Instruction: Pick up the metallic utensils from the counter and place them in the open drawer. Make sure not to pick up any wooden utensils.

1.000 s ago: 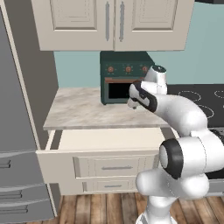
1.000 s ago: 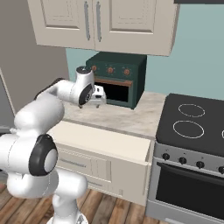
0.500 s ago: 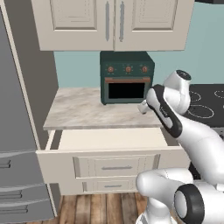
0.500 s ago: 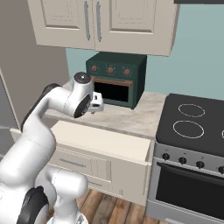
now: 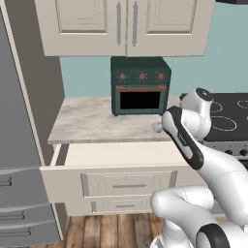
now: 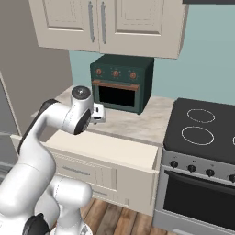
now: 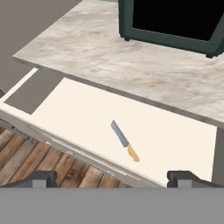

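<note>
Below the wide-open, empty tool (image 7: 112,177), the knife (image 7: 124,141) lies in the open drawer (image 7: 183,144).

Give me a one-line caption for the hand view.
Knife lying flat in the open drawer, seen from above, with the counter and dark green oven beyond.

Your arm is folded high, elbow raised, with the gripper (image 7: 112,177) pointing downward and away. Its two dark fingertips (image 7: 41,177) stand wide apart, holding nothing.
</note>
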